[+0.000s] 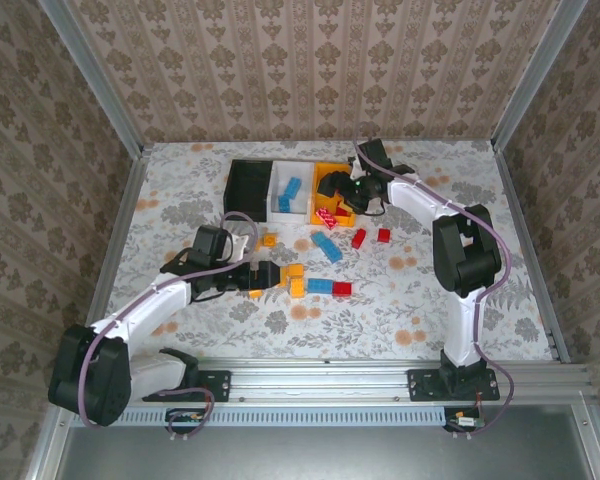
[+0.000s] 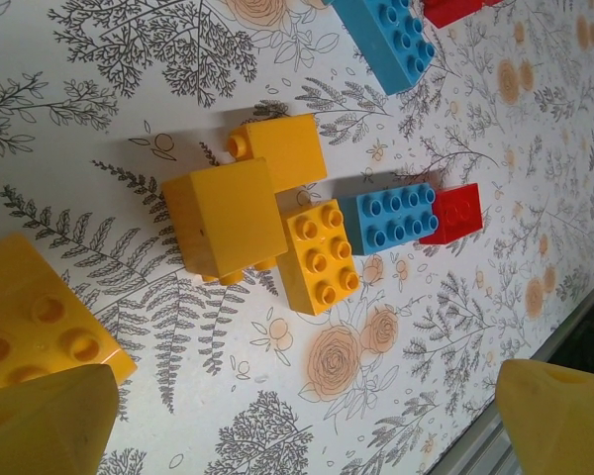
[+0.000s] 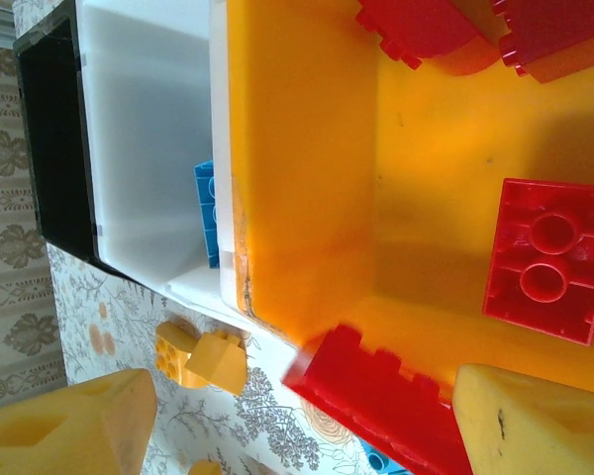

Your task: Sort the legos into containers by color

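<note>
Three containers stand side by side at the back: a black bin (image 1: 248, 185), a white bin (image 1: 283, 178) holding light blue legos (image 1: 290, 190), and an orange bin (image 1: 332, 170). My right gripper (image 1: 333, 196) (image 3: 302, 396) hangs open over the orange bin's (image 3: 307, 198) front rim. A blurred long red lego (image 3: 376, 396) is falling loose at that rim, close to the right finger and far from the other. More red legos (image 3: 546, 259) lie in that bin. My left gripper (image 1: 273, 275) (image 2: 307, 426) is open above the table, just short of a cluster of yellow legos (image 2: 223, 218), a blue one (image 2: 396, 216) and a red one (image 2: 453, 213).
Loose legos lie mid-table: yellow (image 1: 268, 240), blue (image 1: 327, 247), and two red ones (image 1: 358, 238) (image 1: 383, 235). Another yellow lego (image 2: 40, 317) sits by the left finger. Metal rails and patterned walls close in the table (image 1: 180, 200).
</note>
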Robot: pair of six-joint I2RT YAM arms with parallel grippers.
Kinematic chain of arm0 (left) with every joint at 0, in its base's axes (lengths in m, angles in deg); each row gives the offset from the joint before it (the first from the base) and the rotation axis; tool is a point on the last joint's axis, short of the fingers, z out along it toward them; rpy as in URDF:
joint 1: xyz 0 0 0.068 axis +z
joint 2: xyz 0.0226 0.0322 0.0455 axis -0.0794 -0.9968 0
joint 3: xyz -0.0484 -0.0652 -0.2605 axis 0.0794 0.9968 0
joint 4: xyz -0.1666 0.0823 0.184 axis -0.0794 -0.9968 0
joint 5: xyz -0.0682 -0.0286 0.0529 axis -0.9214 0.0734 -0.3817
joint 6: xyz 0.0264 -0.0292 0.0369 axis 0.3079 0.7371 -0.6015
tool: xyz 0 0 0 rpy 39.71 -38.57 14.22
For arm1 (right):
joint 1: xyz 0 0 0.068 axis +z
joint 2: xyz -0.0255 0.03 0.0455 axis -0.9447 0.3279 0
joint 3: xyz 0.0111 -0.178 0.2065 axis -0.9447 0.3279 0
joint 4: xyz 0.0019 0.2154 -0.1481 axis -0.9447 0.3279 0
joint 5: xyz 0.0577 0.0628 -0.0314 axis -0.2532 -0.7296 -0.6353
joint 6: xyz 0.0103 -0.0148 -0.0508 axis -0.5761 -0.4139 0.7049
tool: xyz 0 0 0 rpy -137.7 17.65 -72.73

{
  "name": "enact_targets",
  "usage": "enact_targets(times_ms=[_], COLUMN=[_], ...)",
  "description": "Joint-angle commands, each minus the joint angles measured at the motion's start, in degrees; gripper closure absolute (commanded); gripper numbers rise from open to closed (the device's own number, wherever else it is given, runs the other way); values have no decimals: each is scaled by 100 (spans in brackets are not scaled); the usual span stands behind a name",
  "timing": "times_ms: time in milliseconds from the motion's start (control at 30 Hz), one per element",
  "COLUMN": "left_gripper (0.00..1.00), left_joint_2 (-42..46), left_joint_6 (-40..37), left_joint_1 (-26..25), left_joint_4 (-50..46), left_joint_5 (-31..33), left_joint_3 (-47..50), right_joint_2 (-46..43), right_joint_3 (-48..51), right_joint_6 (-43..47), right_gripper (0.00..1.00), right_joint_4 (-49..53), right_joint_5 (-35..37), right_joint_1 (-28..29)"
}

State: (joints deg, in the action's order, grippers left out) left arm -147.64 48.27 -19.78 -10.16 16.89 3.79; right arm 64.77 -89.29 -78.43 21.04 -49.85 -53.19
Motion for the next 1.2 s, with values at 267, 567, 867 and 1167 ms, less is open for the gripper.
enact_targets(times_ms=[267, 567, 867, 1167], left_gripper=[0, 0, 0, 0], left_joint_2=[-58, -213, 126, 120], left_joint_6=[5, 112, 17, -44], left_joint_1=[-137, -341, -328, -279], left_joint_4=[37, 110, -167, -239], left_joint_5=[212, 357, 526, 519], left_joint_3=[-140, -297, -132, -134], right_joint_2=[-1390, -850, -77, 407], right_joint_3=[889, 964, 281, -104], right_joint_6=[1159, 1927, 2175, 2348], right_gripper=[23, 31, 38, 39], right_joint_4=[1477, 1902, 2151, 2318], right_joint_5=[936, 1829, 2298, 2599], right_joint_1=[190, 782, 870, 900])
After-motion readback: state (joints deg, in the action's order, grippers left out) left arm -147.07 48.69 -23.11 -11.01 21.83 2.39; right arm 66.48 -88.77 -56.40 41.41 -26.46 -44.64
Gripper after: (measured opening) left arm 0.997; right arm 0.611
